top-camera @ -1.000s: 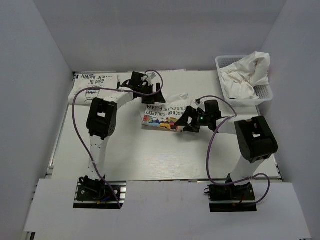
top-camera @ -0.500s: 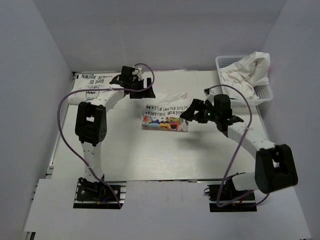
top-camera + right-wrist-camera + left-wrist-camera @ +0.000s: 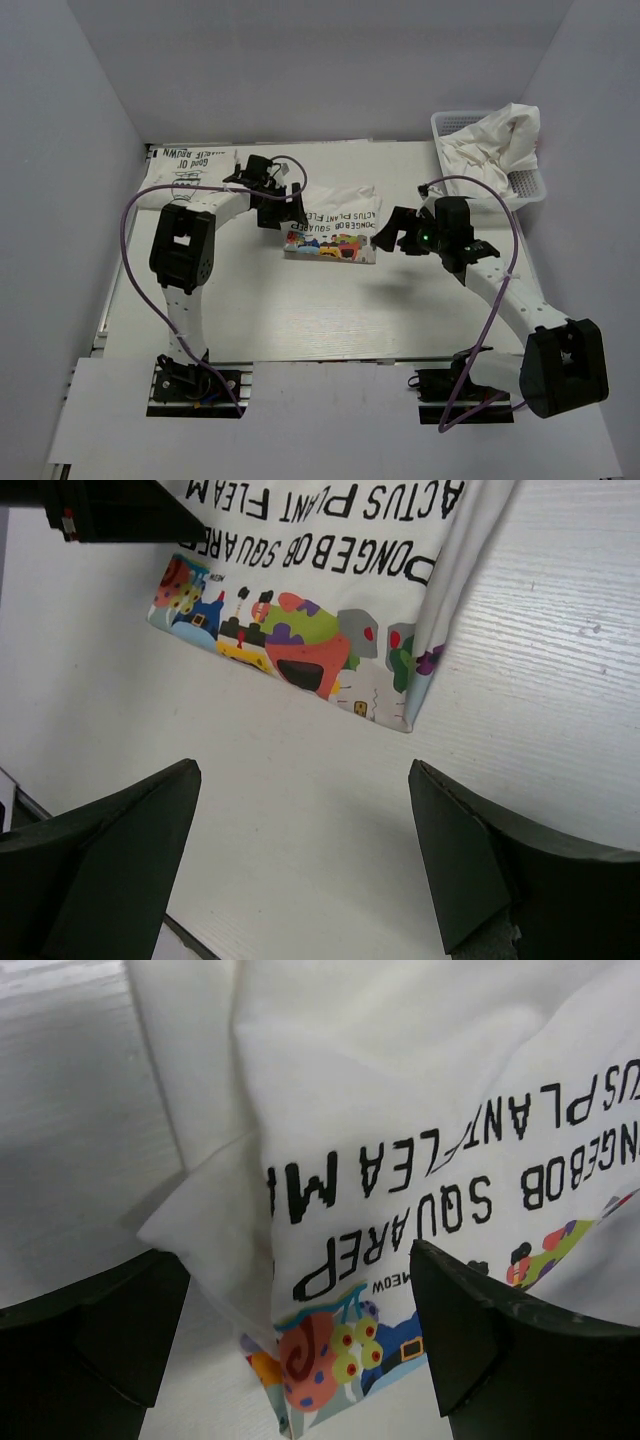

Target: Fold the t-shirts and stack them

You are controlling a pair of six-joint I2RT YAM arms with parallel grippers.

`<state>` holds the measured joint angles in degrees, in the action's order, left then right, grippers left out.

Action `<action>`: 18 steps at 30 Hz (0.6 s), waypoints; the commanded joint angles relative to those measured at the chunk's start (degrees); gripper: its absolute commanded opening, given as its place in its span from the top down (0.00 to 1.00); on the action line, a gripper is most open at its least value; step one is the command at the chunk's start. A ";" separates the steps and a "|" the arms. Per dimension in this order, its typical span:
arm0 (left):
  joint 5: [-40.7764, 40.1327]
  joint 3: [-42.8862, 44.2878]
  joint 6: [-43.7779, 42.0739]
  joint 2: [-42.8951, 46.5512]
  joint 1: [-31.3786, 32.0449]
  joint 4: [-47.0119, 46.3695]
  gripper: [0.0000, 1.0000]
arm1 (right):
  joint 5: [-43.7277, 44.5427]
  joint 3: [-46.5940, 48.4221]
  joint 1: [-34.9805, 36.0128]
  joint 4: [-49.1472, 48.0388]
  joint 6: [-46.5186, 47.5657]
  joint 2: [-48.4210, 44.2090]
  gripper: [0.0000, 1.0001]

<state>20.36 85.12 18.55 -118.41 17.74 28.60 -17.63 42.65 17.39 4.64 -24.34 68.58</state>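
Note:
A folded white t-shirt [image 3: 332,224] with black lettering and a colourful cartoon print lies mid-table; it also shows in the left wrist view [image 3: 400,1140] and the right wrist view [image 3: 320,580]. Another folded white t-shirt [image 3: 188,170] with black lettering lies at the back left. Crumpled white t-shirts [image 3: 495,145] fill the basket. My left gripper [image 3: 283,212] is open, its jaws straddling the folded shirt's left edge [image 3: 290,1350]. My right gripper [image 3: 393,230] is open and empty, hovering just right of that shirt, above bare table [image 3: 300,850].
A white plastic mesh basket [image 3: 530,185] stands at the back right corner. White walls enclose the table on the left, back and right. Both arms reach in towards the middle.
My left gripper has moved slightly left and towards the front, onto the folded shirt's left edge. My right gripper has drawn back to the right, off the shirt, with its arm stretched out.

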 commanded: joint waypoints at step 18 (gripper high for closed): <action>5.40 5.75 -1.74 -8.86 0.98 -5.32 1.00 | 4.79 -4.95 0.01 -0.34 2.19 -4.94 0.10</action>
<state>30.20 90.59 20.53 -127.81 17.87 18.33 -14.92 37.95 17.39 5.91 -23.42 65.14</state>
